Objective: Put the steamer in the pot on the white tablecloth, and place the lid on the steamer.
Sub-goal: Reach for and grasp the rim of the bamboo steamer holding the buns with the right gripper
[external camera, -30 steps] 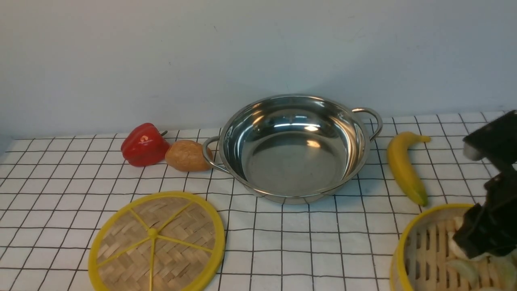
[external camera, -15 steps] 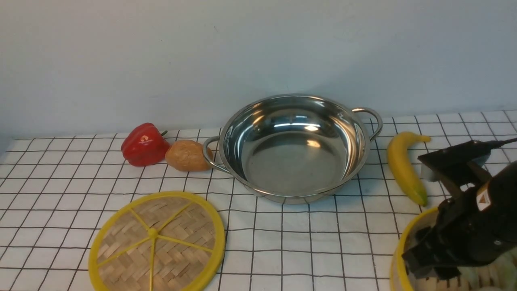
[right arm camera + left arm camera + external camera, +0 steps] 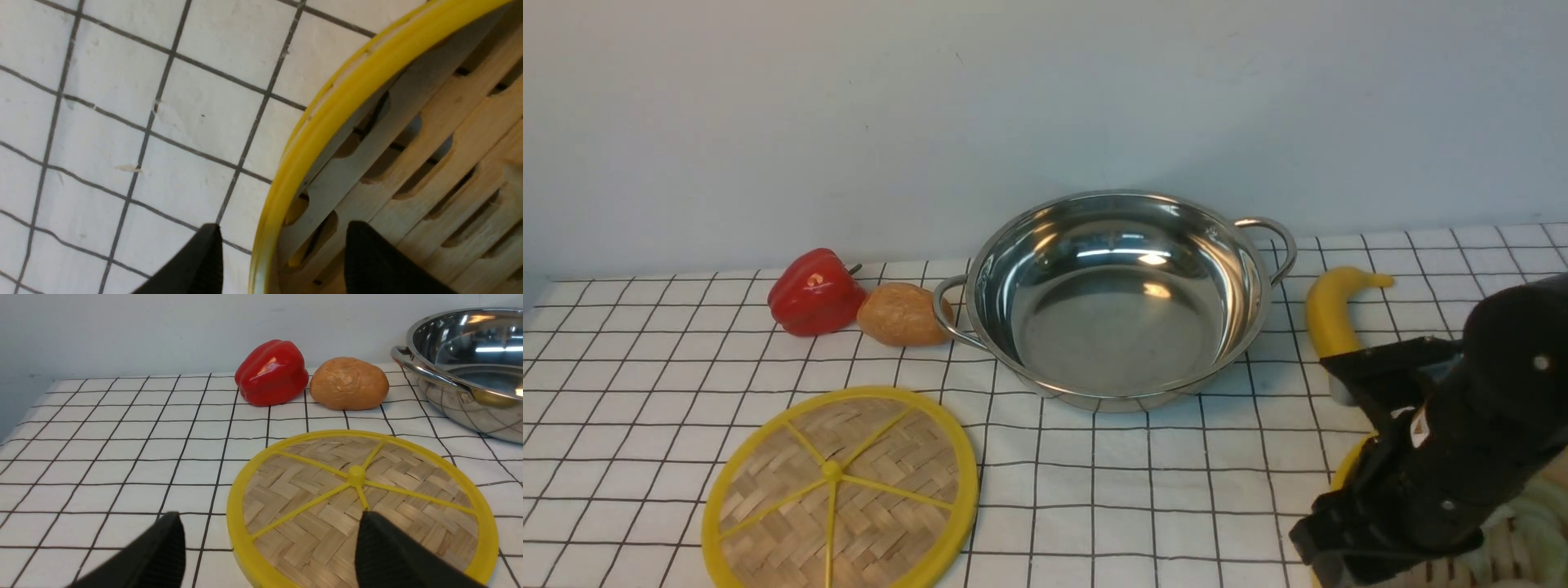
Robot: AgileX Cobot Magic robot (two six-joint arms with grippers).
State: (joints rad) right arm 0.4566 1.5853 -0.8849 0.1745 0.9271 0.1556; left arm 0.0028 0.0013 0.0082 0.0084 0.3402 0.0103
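Note:
The steamer (image 3: 1349, 464) sits at the front right of the white tablecloth (image 3: 1143, 474), mostly hidden by my right arm (image 3: 1445, 457); pale dumplings (image 3: 1531, 510) show in it. In the right wrist view my right gripper (image 3: 282, 265) is open and straddles the steamer's yellow rim (image 3: 327, 122), one finger over the cloth, the other over the slatted floor. The pot (image 3: 1119, 302) stands empty at the middle back. The lid (image 3: 840, 490) lies flat at the front left. My left gripper (image 3: 269, 547) is open and empty in front of the lid, well above the table.
A red pepper (image 3: 815, 292) and a brown potato (image 3: 903, 314) lie left of the pot, the potato touching its handle. A banana (image 3: 1331, 314) lies right of the pot, partly behind my right arm. A wall runs along the back.
My right arm has swung left and down across the steamer to its left rim, now covering most of the basket and part of the banana. Nothing else has moved.

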